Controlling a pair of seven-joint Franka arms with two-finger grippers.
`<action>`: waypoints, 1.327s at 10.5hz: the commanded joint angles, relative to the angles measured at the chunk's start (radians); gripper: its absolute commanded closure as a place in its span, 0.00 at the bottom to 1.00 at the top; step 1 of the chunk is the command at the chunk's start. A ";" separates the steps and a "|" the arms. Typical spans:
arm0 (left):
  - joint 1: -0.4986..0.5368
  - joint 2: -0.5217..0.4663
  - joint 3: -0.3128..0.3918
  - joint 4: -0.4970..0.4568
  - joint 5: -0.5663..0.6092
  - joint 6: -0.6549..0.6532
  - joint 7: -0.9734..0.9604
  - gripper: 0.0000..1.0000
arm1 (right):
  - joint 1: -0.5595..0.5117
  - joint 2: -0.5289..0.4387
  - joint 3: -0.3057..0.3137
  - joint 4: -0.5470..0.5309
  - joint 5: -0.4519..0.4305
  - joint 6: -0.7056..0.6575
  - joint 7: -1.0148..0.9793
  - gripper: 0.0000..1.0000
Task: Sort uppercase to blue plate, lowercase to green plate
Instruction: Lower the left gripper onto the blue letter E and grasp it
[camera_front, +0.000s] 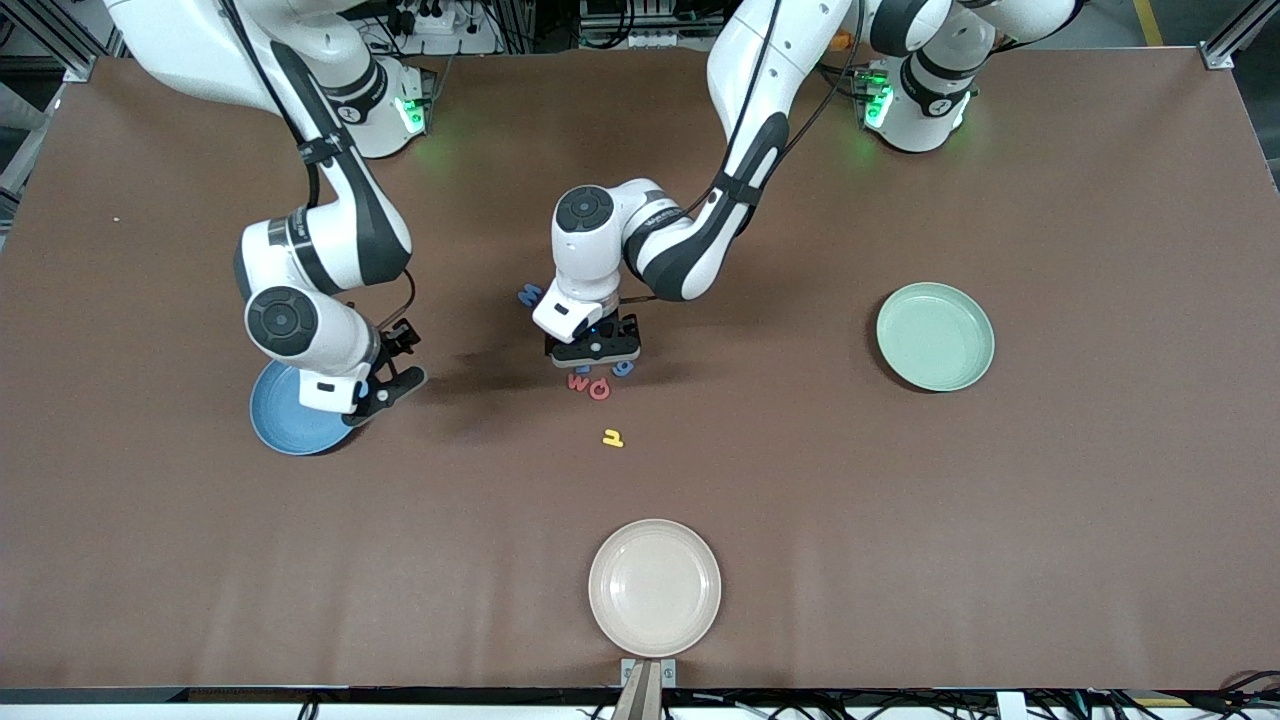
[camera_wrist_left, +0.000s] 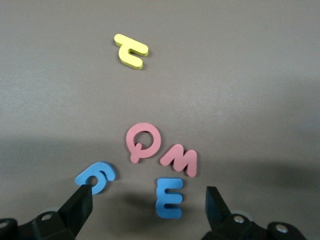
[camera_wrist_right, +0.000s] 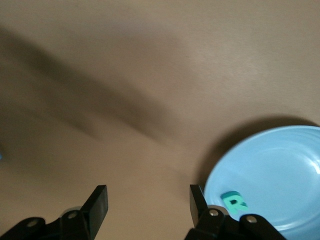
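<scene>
Two grippers are working here. The left gripper is hanging low over the letter cluster at mid-table, jaws spread wide and empty. In its wrist view the blue m is lying flat between the fingers, with the blue g beside one fingertip and the red Q and red w close together just past them. The yellow h is lying nearer the front camera. The green plate is sitting toward the left arm's end. The right gripper, part open and empty, is hovering at the blue plate, where the teal-green R is resting.

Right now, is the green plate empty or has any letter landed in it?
Empty. The green plate shows only its bare mint surface in the front view, with no letter on it.
</scene>
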 joint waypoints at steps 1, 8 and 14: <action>-0.034 0.056 0.035 0.037 0.024 0.024 -0.016 0.00 | 0.024 -0.010 -0.004 -0.054 0.024 0.077 0.039 0.26; -0.103 0.085 0.106 0.055 0.029 0.028 -0.022 0.00 | 0.063 -0.018 -0.004 -0.175 0.012 0.267 0.024 0.16; -0.105 0.110 0.106 0.069 0.028 0.087 -0.053 0.00 | 0.041 -0.108 -0.010 -0.345 0.012 0.444 0.033 0.15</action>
